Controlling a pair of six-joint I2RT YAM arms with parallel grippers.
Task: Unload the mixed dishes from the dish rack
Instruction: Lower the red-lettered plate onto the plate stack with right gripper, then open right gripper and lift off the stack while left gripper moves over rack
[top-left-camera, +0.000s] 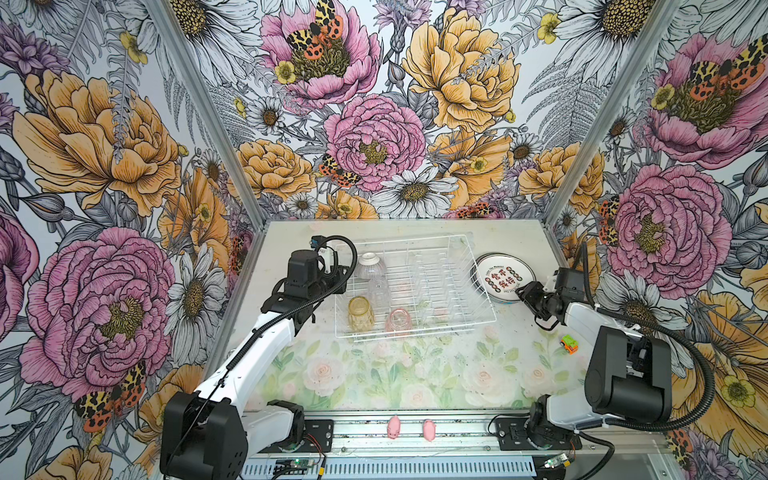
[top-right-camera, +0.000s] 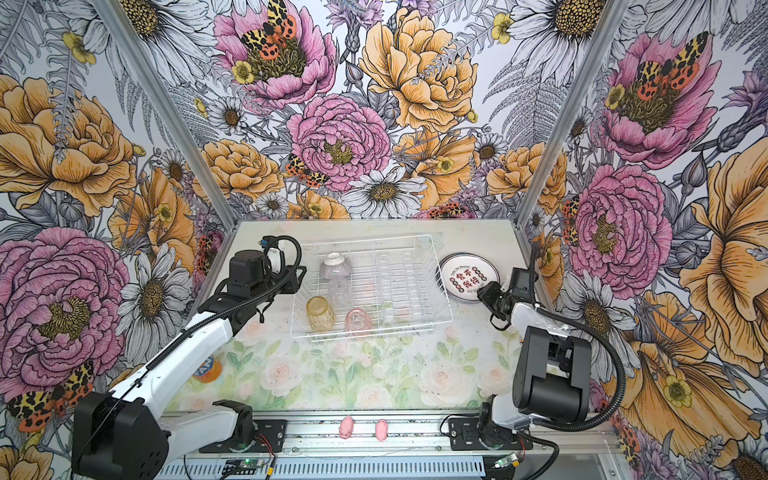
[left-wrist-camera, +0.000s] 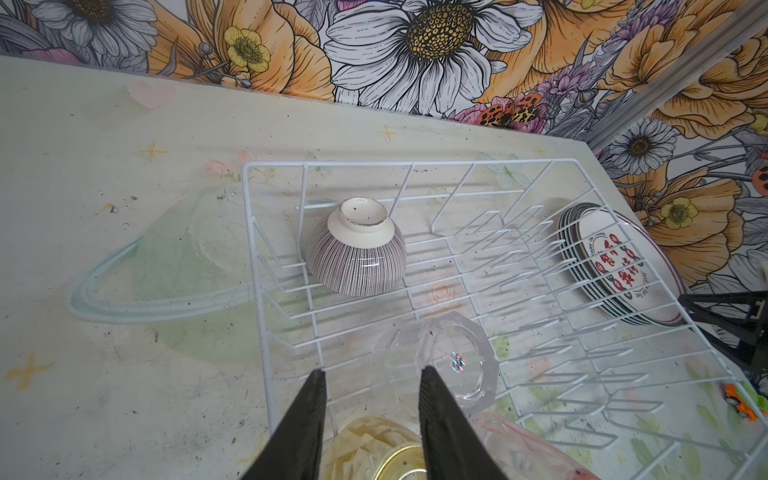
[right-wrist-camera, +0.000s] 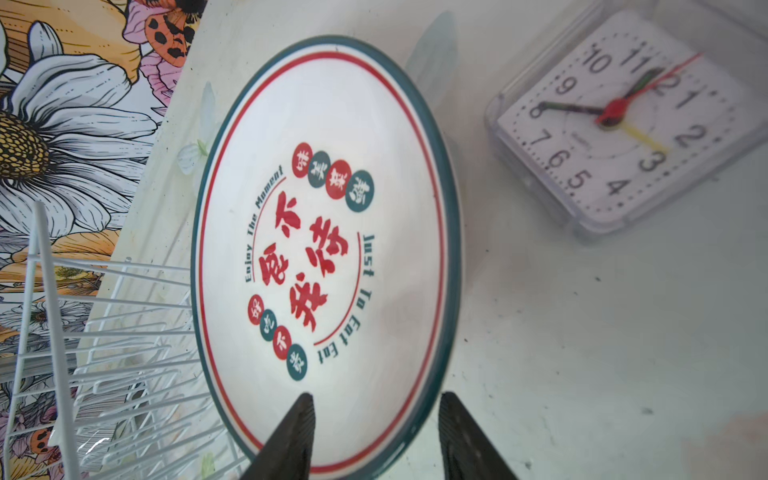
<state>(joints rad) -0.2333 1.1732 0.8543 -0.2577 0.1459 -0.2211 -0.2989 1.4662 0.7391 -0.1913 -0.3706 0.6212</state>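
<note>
The dish rack (top-left-camera: 457, 291) stands mid-worktop (top-left-camera: 415, 374); the plate stack (top-left-camera: 505, 279) lies outside, beside its right wall. Inside: upturned bowl (top-left-camera: 370, 266), clear tumbler (top-left-camera: 378, 286), amber tumbler (top-left-camera: 360, 312), pink tumbler (top-left-camera: 399, 321). The right hand (right-wrist-camera: 376, 397), jaws parted astride the top plate's (right-wrist-camera: 324, 249) rim, should back straight off without dragging it. The left hand (left-wrist-camera: 372, 370) hovers spread and empty over the rack's left rim.

Likely a lab test booth: flower-printed walls (top-left-camera: 104, 166) on aluminium frame (top-left-camera: 198, 97).
</note>
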